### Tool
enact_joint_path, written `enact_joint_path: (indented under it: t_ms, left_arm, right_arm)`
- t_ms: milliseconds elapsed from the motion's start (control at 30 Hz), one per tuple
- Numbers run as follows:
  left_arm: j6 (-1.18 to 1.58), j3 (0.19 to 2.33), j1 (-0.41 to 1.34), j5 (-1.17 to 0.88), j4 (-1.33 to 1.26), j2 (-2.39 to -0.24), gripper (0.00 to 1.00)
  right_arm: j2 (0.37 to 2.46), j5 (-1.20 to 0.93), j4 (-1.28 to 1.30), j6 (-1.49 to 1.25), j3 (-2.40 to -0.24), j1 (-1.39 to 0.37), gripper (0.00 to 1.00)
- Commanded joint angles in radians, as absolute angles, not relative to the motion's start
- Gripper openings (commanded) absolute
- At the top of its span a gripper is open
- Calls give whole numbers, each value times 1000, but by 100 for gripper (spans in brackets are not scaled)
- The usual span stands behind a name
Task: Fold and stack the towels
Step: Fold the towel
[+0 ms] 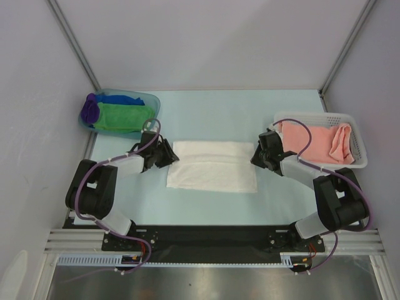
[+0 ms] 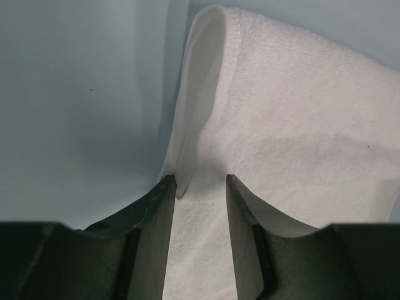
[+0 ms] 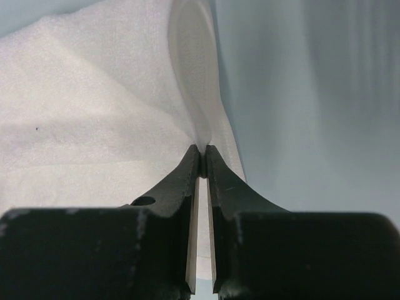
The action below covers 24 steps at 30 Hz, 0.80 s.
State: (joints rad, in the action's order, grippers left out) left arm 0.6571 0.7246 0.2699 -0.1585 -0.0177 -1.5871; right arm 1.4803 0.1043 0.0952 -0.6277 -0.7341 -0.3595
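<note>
One white towel (image 1: pixel 214 165) lies folded at the middle of the pale blue desk (image 1: pixel 212 119), its long axis running left to right and a short end pointing toward each side. Our left claw (image 2: pixel 201 184) stands spread astride the towel's left short edge, while our right claw (image 3: pixel 202 150) is pressed together, pinching the right short edge, which rises in a small fold.

The white towel (image 2: pixel 300 125) is nubbly terry cloth, the table (image 1: pixel 219 112) smooth and matt.
</note>
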Motion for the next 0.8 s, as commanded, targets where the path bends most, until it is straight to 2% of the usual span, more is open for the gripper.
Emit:
enact_joint_path:
  t_ms: [0,500,767]
  left_arm:
    - [672,706,264,-124,-17,-1531,44]
    - [709,695,265,-124,5,-1528,44]
    - [718,693,264,-152,-52,-1543,39]
  right_arm:
    - [1488,104,67,-621,-739,-356,3]
    - [1494,101,60,-624,-739,-353,1]
    - [1494,103,61,-626,-739,-350,1]
